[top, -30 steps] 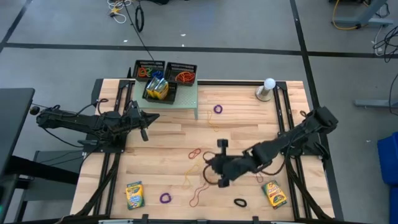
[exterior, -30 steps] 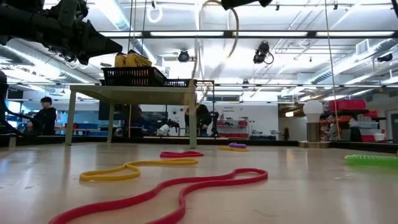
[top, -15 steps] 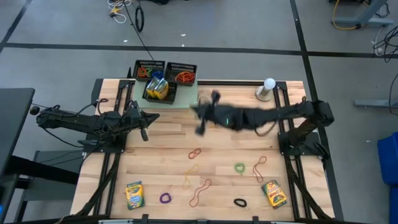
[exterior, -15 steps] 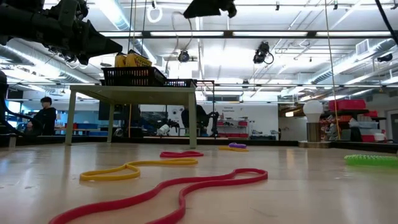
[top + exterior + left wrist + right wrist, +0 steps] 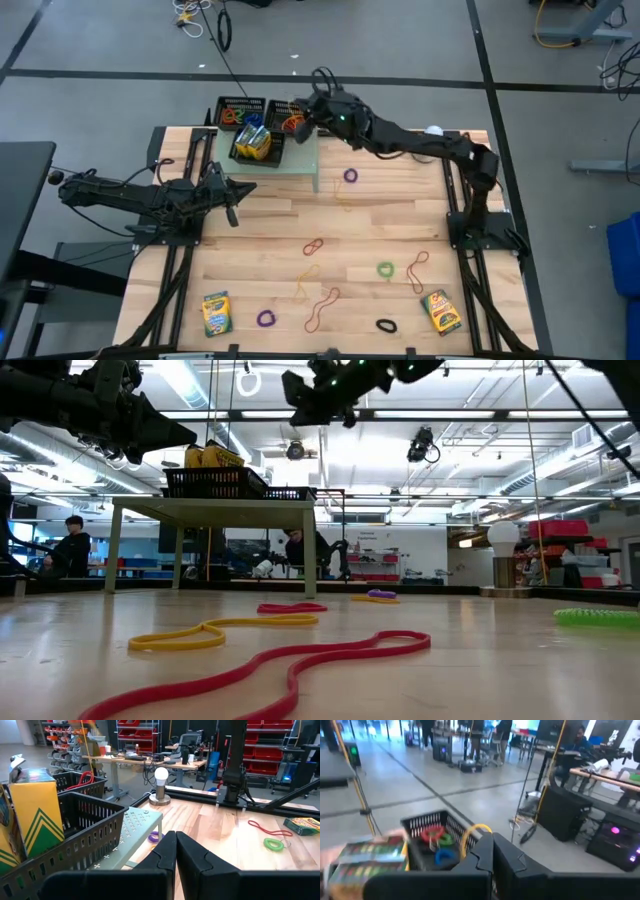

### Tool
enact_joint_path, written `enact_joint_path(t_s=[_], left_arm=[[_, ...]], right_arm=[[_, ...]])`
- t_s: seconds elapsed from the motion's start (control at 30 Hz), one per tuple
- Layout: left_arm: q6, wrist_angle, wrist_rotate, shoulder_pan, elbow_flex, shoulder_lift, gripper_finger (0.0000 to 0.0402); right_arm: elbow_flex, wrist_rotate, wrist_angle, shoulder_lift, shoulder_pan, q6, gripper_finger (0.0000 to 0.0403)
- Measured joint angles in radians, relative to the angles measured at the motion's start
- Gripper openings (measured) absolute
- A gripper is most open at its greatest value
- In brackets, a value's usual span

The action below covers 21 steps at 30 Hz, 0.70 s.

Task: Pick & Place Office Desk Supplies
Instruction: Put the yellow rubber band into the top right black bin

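My right gripper (image 5: 304,110) (image 5: 298,388) hangs above the black mesh trays (image 5: 291,119) on the raised green shelf (image 5: 296,157) at the table's far left. It is shut on a tan rubber band (image 5: 471,834). One tray holds yellow-and-green crayon boxes (image 5: 252,141). Two more crayon boxes (image 5: 215,313) (image 5: 440,311) lie flat near the front edge. Several rubber bands lie on the wood, among them a purple one (image 5: 350,175) and a green one (image 5: 385,269). My left gripper (image 5: 234,210) (image 5: 176,851) waits shut at the left side, beside the shelf. My right gripper pinches the tan rubber band between its two shut fingers. A curved stretch of the loop (image 5: 465,845) arches out beside the fingertips. The fingers point about level toward the table's far left. The band is lifted clear, above the trays.
The shelf stands on legs above the table (image 5: 260,240). A white ball-topped grey stand (image 5: 432,133) sits at the far right, partly behind my right arm. In the low view red (image 5: 270,665) and yellow (image 5: 215,632) bands lie close by. A person (image 5: 70,545) sits beyond the table.
My right gripper has swept from the table's near middle up and toward the far left, ending over the trays on the shelf. It stayed shut on the tan band and turned from pointing down to about level. The band has gone with it, clear of the table.
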Motion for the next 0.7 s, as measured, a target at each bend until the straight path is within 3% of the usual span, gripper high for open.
enact_joint_path(t_s=[0.4,0.7], left_arm=[[0.000,0.000,0.000,0.000,0.000,0.000,0.0013],[0.000,0.000,0.000,0.000,0.000,0.000,0.0013]], right_arm=[[0.044,-0.020,0.045,0.104,-0.079,0.067,0.0004],[0.046,-0.059,0.214,0.112,-0.115,0.119,0.0004]])
